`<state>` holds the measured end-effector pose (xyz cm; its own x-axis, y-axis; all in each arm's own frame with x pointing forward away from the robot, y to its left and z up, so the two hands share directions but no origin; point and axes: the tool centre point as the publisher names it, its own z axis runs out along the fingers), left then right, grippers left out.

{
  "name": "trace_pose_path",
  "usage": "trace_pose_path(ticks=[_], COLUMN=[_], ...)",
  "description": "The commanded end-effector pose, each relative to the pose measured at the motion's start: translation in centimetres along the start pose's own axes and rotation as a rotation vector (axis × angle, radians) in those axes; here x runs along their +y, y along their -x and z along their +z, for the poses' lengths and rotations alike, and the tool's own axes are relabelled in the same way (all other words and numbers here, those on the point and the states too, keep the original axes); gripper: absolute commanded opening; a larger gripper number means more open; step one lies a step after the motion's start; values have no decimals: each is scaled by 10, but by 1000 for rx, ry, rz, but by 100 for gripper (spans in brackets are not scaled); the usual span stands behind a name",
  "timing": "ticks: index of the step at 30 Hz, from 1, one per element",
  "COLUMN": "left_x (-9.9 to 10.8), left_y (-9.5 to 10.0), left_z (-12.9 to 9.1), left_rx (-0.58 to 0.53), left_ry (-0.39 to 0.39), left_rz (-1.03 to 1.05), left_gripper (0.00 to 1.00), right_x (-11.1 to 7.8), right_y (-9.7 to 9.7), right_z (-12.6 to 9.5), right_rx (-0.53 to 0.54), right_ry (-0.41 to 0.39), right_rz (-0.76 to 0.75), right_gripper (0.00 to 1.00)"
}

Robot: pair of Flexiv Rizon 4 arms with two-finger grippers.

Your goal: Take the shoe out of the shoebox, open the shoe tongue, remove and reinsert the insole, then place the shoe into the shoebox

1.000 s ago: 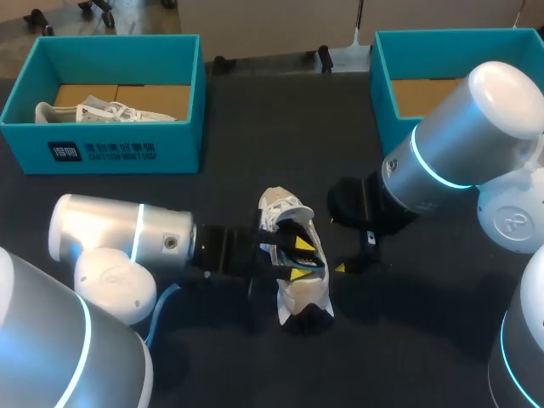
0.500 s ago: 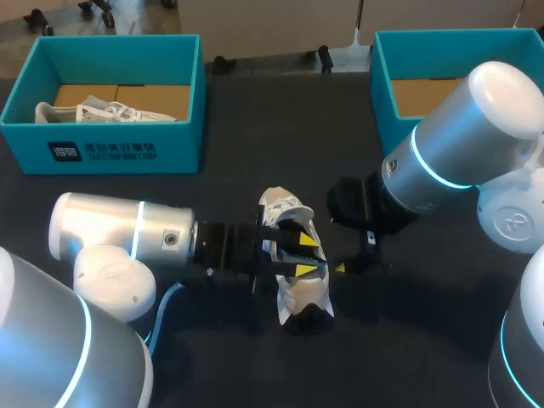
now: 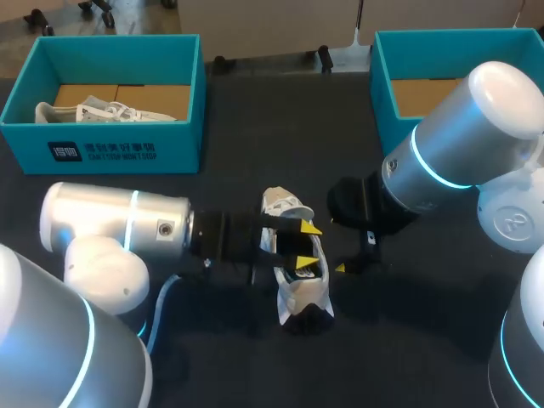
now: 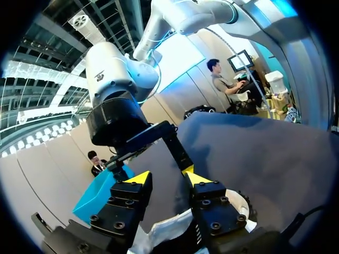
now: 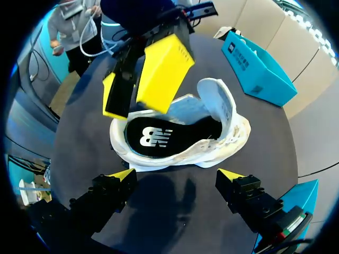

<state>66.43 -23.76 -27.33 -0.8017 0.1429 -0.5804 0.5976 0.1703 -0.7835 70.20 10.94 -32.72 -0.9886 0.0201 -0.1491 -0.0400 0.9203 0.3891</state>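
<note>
One white mesh sneaker (image 5: pixel 177 156), smooth black insole (image 5: pixel 186 135) inside, sits upright; left gripper (image 3: pixel 307 245) hangs level above it, right gripper (image 5: pixel 177 174) beside it, left part open, right spread wide, both empty.

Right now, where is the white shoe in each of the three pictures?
Head view: shoe mid-table, under the left gripper.
Left wrist view: shoe beneath that gripper.
Right wrist view: shoe ahead of the right gripper.
Shared landmark: left gripper's yellow tips.
</note>
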Motion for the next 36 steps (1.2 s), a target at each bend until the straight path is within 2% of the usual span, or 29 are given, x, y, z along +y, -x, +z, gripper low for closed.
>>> trace_pose_path(ticks=[1, 8, 9, 11, 14, 21, 23, 26, 27, 29, 36], left_x=[-14, -26, -27, -28, -28, -22, -19, -15, -13, -9, -9], left_y=[11, 22, 23, 25, 27, 25, 23, 19, 18, 20, 20], left_z=[-10, -21, -23, -30, -39, -62, -71, -85, -89, -97, -97], left_rx=[36, 116, 131, 153, 176, 286, 323, 417, 431, 457, 457], left_ry=[36, 74, 87, 106, 128, 189, 203, 210, 213, 242, 242], left_rz=[10, 33, 36, 47, 54, 91, 87, 102, 108, 111, 111], left_gripper=[42, 46, 49, 62, 72, 84, 91, 92, 98, 100, 100], right_x=[-1, -1, -1, -1, -1, -1, -1, -1, -1, -1, -1], right_y=[-1, -1, -1, -1, -1, -1, -1, -1, -1, -1, -1], right_z=[1, 1, 1, 1, 1, 1, 1, 1, 1, 1, 1], right_rx=[0, 0, 0, 0, 0, 0, 0, 0, 0, 0, 0], right_ry=[3, 3, 3, 3, 3, 3, 3, 3, 3, 3, 3], right_rz=[-1, -1, -1, -1, -1, -1, -1, -1, -1, -1, -1], right_gripper=[100, 100, 100, 100, 100, 100, 100, 100, 100, 100, 100])
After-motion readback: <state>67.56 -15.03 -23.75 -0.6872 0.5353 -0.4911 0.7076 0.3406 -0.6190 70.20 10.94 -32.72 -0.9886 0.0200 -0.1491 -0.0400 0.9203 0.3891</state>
